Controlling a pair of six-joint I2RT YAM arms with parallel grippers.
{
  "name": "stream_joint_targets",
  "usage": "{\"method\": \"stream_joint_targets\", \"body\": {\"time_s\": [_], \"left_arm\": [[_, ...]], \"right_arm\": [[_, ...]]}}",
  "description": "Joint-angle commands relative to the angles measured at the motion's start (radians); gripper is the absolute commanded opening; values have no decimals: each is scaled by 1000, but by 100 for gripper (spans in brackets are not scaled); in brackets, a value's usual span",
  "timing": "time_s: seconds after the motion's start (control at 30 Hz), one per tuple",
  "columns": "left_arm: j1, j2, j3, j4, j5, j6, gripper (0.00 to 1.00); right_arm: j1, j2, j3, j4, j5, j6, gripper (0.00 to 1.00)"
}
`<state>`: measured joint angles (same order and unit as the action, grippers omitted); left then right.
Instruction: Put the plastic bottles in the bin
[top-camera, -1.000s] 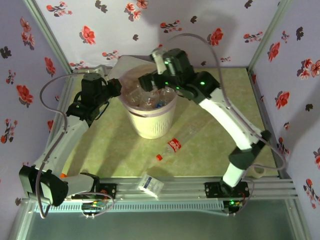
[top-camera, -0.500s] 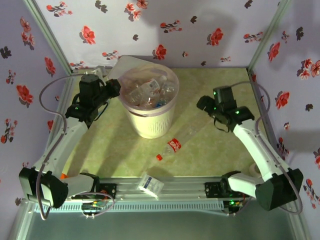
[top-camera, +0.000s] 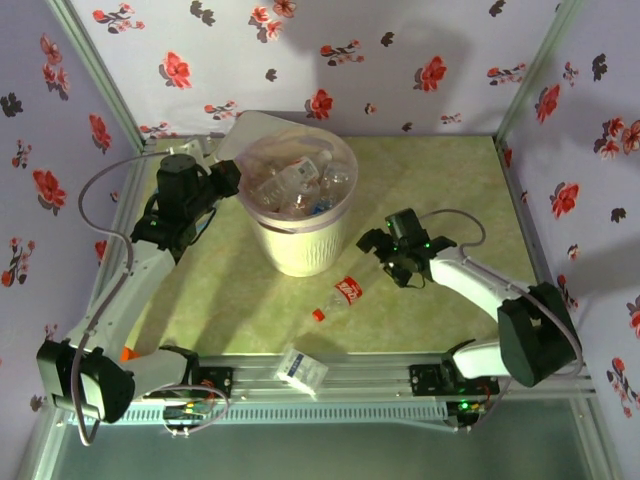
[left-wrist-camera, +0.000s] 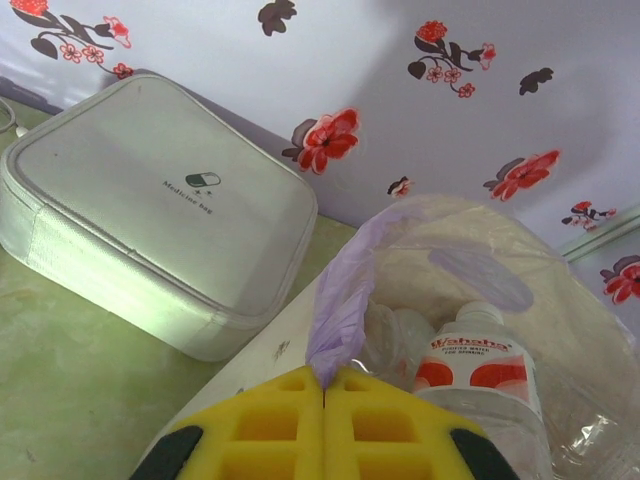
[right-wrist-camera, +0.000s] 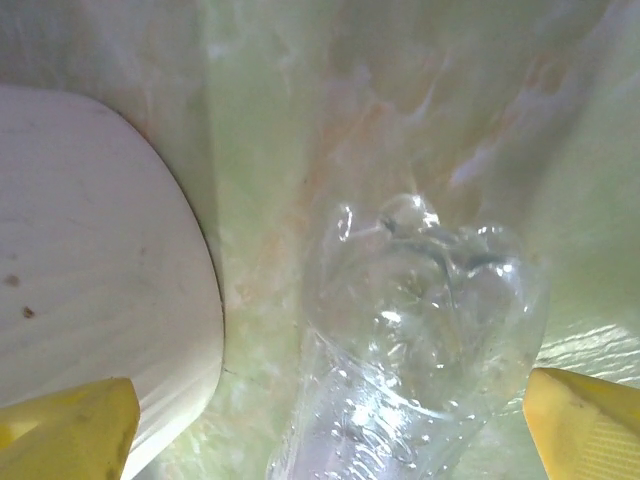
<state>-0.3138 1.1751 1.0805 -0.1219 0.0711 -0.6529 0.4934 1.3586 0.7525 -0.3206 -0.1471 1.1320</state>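
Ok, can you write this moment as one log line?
left gripper: shut on liner bag | right gripper: open over bottle lying on table | bin: upright, bottles inside

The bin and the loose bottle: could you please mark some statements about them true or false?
1. One bottle lies on the table in front of the bin. True.
2. The right gripper is shut on that bottle. False: its jaws stand open on either side of the bottle's base.
3. The left gripper pinches the bin's liner. True.
4. The bin is empty. False: several bottles lie in it.
5. The loose bottle has a blue wrapper. False: its label is red.
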Motion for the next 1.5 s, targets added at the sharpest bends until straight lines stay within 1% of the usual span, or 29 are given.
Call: {"method": "stream_joint_targets", "body": {"time_s": [0.0,0.13,0.23,0.37,0.43,0.5,0.67,0.8,0.97,1.03,1.17,1.23,1.33,1.47], "left_arm": [[6,-20,-7,56,-4,-8,0],[3,-25,-18,76,-4,-15,0],[1,-26,-18,71,2,-16,0],[-1,-24,-6,41,9,-4,0],[-2,-26,-1,33,9,2,0],[-2,-25,2,33,16,3,0],[-2,-5,14,33,67,4,0],[-4,19,31,12,103,12,0],[-8,35,42,-7,106,13,0],[-8,36,42,-7,107,10,0],[-8,39,53,-19,106,13,0],[-8,41,68,-45,105,26,0],[-9,57,91,-81,104,41,0],[-8,94,103,-80,116,29,0]], "right_arm": [[4,26,-11,49,10,50,99],[4,87,-37,87,16,45,99],[4,137,-43,134,-10,46,96],[-1,132,-15,117,10,19,86],[-8,113,5,86,30,-6,79],[-22,86,21,52,48,-32,72],[-71,6,43,-8,64,-79,61],[-114,-72,92,-88,97,-148,51],[-136,-124,134,-168,131,-203,48],[-137,-124,123,-168,123,-203,46],[-152,-146,127,-180,139,-231,46],[-173,-175,184,-229,173,-289,46],[-182,-226,334,-342,305,-450,44],[-183,-267,542,-369,429,-662,39]]}}
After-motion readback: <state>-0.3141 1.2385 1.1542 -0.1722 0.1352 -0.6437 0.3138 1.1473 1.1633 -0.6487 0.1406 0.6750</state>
